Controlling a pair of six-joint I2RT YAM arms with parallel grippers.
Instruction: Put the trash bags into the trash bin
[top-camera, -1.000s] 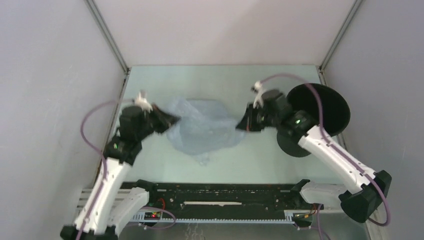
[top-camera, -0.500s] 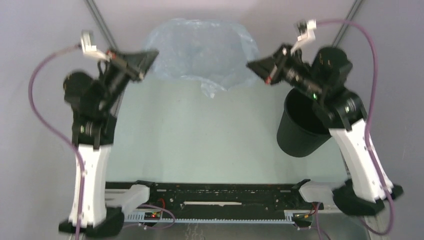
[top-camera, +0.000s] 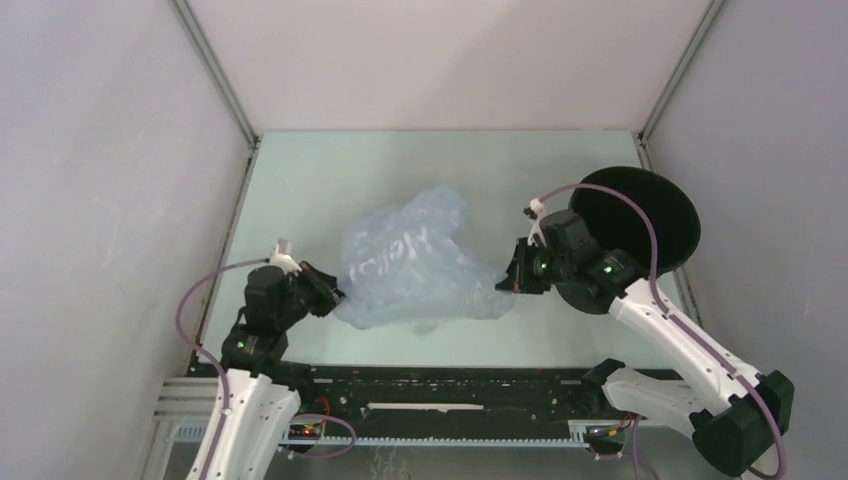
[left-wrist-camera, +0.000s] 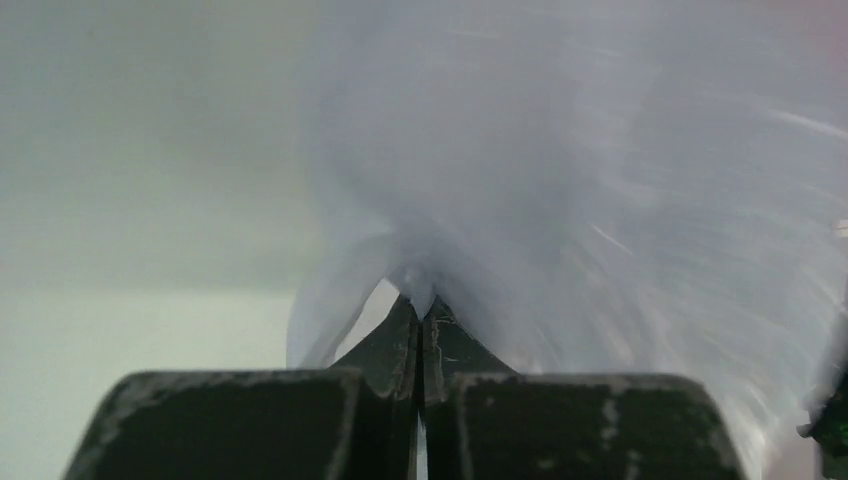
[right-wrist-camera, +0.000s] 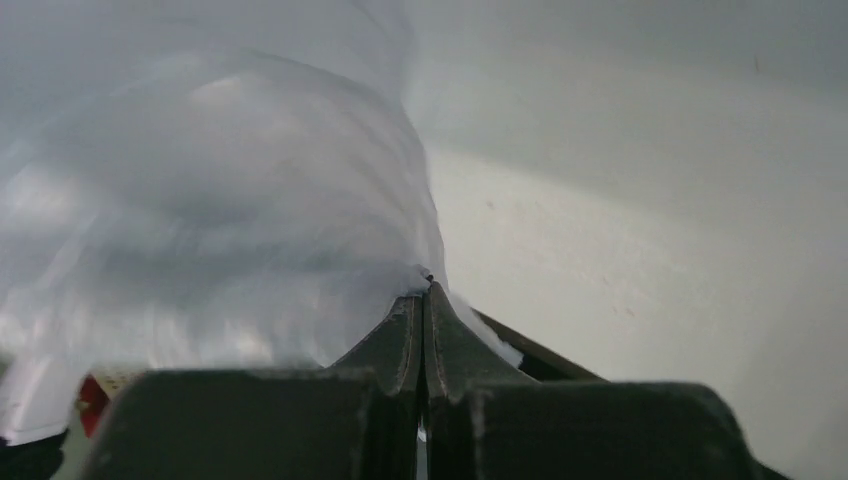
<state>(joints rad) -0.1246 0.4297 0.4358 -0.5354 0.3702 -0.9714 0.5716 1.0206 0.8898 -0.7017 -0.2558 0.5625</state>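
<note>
From above, the trash bag (top-camera: 415, 262) puffs up left of the trash bin (top-camera: 640, 215), stretched between the left gripper (top-camera: 330, 295), farther from the bin, and the right gripper (top-camera: 505, 280), just beside it. Left wrist: jaws pinched tight on the bag's edge. Right wrist: jaws likewise clamped on the film.

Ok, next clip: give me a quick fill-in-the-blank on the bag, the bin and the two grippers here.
1. The left gripper and right gripper are each ____ on an edge of the trash bag.
2. The trash bin is ____ in colour.
3. The trash bin sits on the robot's ____ side.
4. The whole trash bag is ____ the trash bin, not in it.

Missing words: shut; black; right; outside.
</note>
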